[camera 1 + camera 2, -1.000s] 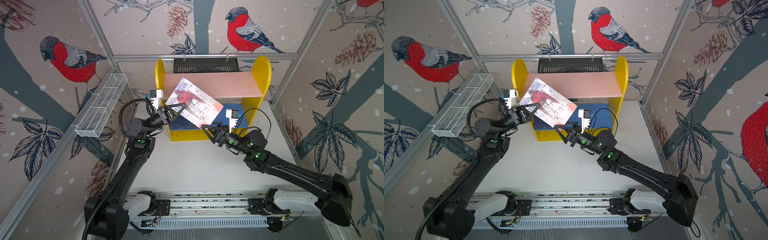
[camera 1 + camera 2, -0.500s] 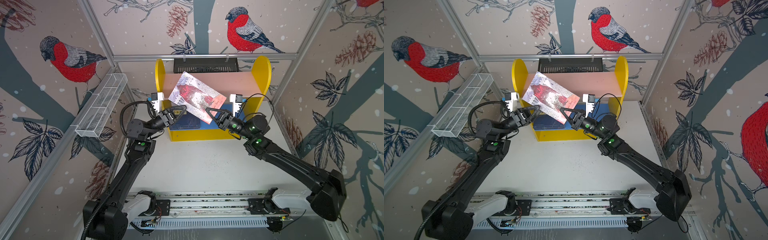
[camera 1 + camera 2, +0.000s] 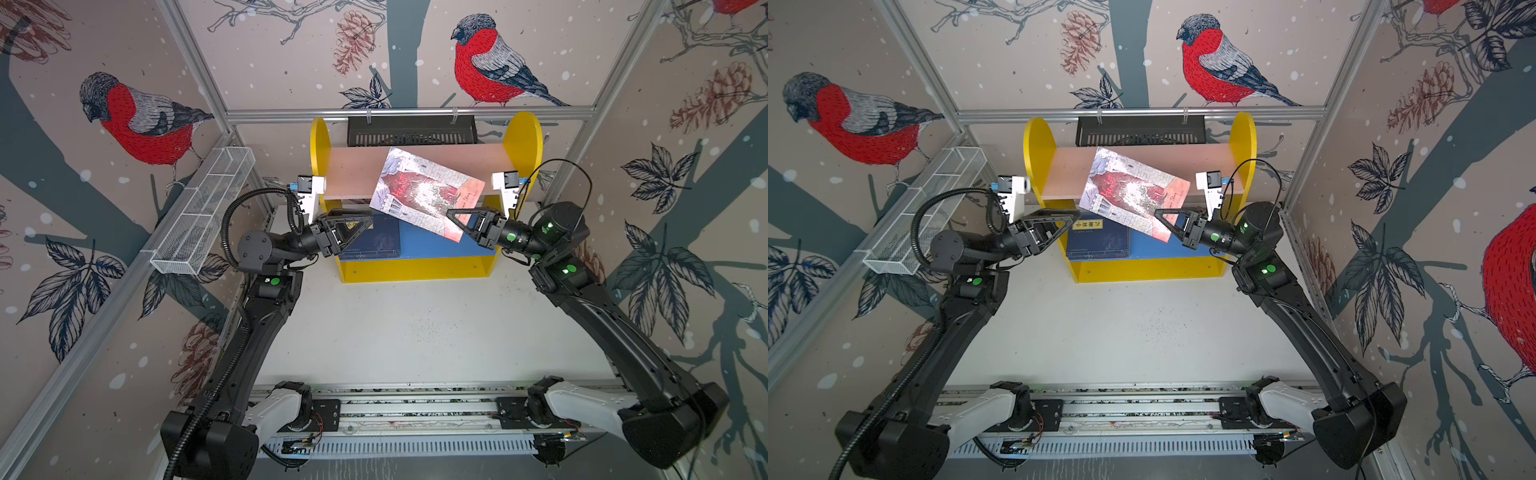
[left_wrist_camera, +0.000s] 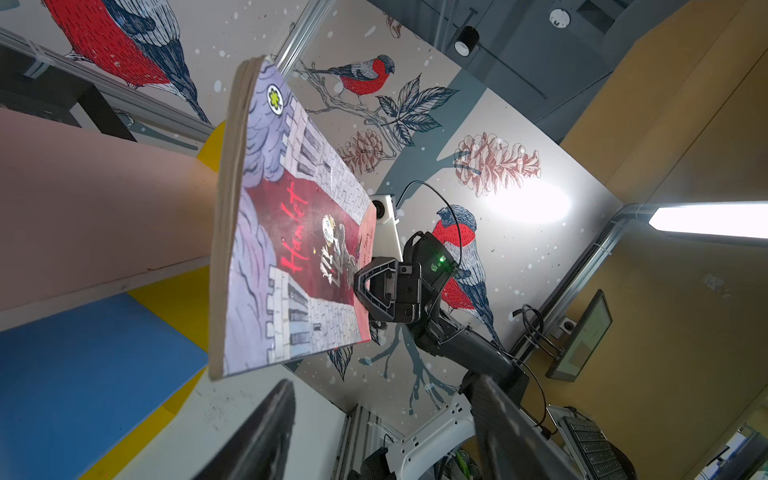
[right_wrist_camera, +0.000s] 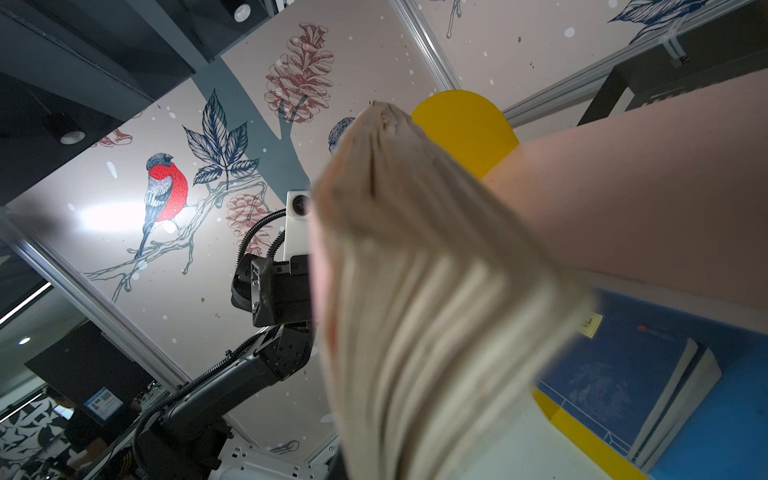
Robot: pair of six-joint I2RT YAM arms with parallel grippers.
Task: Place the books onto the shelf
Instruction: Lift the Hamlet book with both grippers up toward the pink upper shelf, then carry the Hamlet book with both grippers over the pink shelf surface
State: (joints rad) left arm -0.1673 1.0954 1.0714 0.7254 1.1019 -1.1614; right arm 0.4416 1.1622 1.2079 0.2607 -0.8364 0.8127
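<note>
The red-and-grey "Hamlet" book (image 3: 424,191) (image 3: 1133,191) hangs tilted in front of the shelf's pink upper board (image 3: 353,174). My right gripper (image 3: 451,214) (image 3: 1156,212) is shut on its lower right edge, which the left wrist view (image 4: 359,286) confirms. The right wrist view shows only its fanned page edges (image 5: 415,291). My left gripper (image 3: 370,222) (image 4: 382,415) stands open and empty, apart from the book, above the dark navy books (image 3: 380,241) (image 3: 1100,239) lying on the blue lower board (image 3: 440,247). The shelf (image 3: 525,137) has yellow side panels.
A white wire-mesh tray (image 3: 203,216) hangs on the left wall. A black slotted basket (image 3: 411,131) sits behind the shelf on the back rail. The white table (image 3: 415,332) runs from the shelf to the arm rail (image 3: 415,407).
My left gripper opened and let go of the Hamlet book. My right gripper shut on the book's edge and carried it up and right, over the pink board.
</note>
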